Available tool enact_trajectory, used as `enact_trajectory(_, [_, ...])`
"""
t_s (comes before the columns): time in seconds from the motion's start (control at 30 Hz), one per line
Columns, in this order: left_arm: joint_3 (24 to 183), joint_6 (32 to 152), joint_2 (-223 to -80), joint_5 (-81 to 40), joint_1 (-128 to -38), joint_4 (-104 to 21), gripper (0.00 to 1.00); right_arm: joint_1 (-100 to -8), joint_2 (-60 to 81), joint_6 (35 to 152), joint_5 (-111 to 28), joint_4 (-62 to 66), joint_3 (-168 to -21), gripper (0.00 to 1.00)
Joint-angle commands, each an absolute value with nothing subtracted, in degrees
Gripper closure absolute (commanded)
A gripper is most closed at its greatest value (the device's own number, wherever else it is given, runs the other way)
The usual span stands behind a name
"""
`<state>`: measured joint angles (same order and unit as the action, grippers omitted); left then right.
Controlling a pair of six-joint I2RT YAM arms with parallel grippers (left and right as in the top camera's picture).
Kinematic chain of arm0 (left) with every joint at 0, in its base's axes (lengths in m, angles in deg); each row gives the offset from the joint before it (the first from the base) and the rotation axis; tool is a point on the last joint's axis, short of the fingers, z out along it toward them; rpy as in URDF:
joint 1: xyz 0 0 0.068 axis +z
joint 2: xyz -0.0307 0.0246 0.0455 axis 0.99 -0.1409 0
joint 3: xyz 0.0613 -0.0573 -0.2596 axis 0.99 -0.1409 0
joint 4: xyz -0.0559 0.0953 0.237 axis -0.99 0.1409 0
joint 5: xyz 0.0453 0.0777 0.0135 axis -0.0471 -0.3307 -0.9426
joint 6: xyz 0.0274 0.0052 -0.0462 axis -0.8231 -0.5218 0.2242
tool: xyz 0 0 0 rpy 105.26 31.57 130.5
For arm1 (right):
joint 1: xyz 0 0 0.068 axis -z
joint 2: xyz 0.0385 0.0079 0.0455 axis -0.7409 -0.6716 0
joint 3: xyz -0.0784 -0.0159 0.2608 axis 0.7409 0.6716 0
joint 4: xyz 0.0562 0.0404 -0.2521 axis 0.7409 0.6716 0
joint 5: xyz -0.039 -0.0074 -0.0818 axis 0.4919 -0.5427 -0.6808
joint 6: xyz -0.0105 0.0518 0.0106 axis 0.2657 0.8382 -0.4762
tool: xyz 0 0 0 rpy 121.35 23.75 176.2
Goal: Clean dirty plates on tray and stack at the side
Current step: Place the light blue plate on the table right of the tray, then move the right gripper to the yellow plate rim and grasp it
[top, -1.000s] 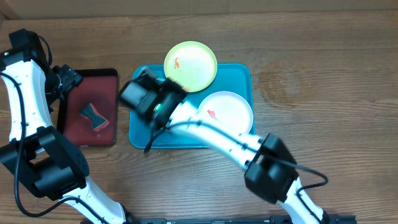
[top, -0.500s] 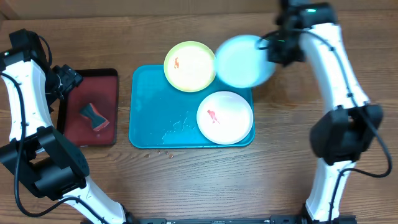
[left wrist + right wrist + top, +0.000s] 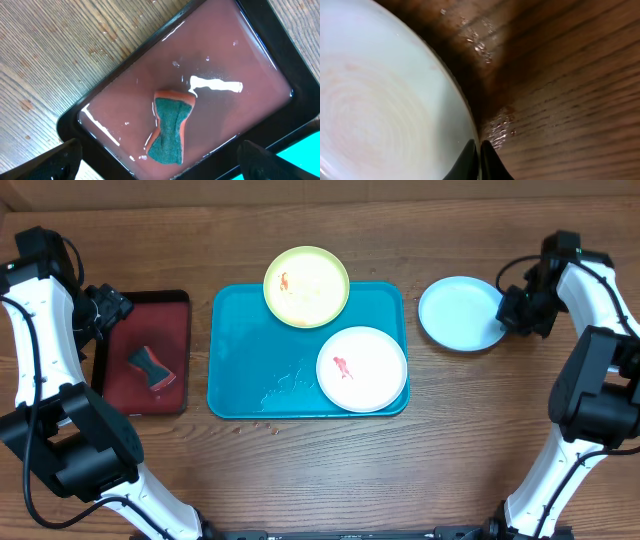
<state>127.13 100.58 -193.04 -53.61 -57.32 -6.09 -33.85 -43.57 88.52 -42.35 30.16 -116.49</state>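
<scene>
While the R gripper [image 3: 506, 316] pinches fully closed on its right rim, the light blue plate [image 3: 456, 312] lies flat on the wood table [image 3: 500, 420], just right of the teal tray [image 3: 240, 350] and off it. Close up, plate looks pale and glossy w/ faint tan swirls. Yellow-green plate [image 3: 306, 286] overlaps tray's top edge and has an orange smear; white plate [image 3: 361, 368] sits in tray's lower-right corner w/ a red smear. L gripper [image 3: 105, 308] hangs wide open, holding nothing, above the sponge [image 3: 171, 129] in the dark red tray [image 3: 125, 90].
</scene>
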Motion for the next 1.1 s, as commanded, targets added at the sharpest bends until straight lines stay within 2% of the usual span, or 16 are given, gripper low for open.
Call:
enact_trajectory(0.0, [127.59, 101.19, -193.02, -52.53, -57.58, -6.13, 0.00, -33.24, -42.48, 88.48, -41.81, 28.46, -114.26, 0.83])
enact_trajectory(0.07, [127.59, 101.19, -193.04, -52.45, -57.58, -6.13, 0.00, -33.26, -42.20, 88.52, -41.59, 28.87, -114.77, 0.51])
enact_trajectory(0.23, [127.59, 101.19, -193.08, -52.23, -57.98, -6.09, 0.00, -33.28, -40.01, 88.74, -40.36, 35.47, -122.11, 0.33])
enact_trajectory(0.4, [127.59, 101.19, -193.08, -52.23, -57.98, -6.11, 0.00, -35.64, -36.43, 88.46, -30.14, 39.91, -131.51, 0.30])
enact_trajectory(0.47, [127.59, 101.19, -193.08, -52.23, -57.98, -6.11, 0.00, -37.55, -35.55, 88.48, -25.55, 37.94, -132.71, 0.30])
enact_trajectory(0.63, [127.59, 101.19, -193.08, -52.23, -58.22, -6.11, 0.00, -45.61, -36.16, 91.47, -20.45, 28.17, -132.12, 0.20])
enact_trajectory(0.77, [127.59, 101.17, -193.10, -52.25, -58.42, -6.09, 0.00, -53.35, -38.94, 102.49, -26.73, 23.10, -131.86, 0.21])
enact_trajectory(0.83, [127.59, 101.17, -193.10, -52.25, -58.42, -5.94, 0.00, -59.62, -41.98, 114.03, -34.64, 21.77, -131.86, 0.24])
enact_trajectory(1.0, [127.59, 101.17, -193.08, -52.25, -58.39, -5.85, 0.00, -68.23, -46.28, 125.63, -43.47, 20.59, -131.86, 0.32])
enact_trajectory(1.07, [127.59, 101.17, -193.10, -52.25, -58.39, -5.81, 0.00, -70.64, -47.35, 129.48, -45.89, 21.16, -131.86, 0.32])
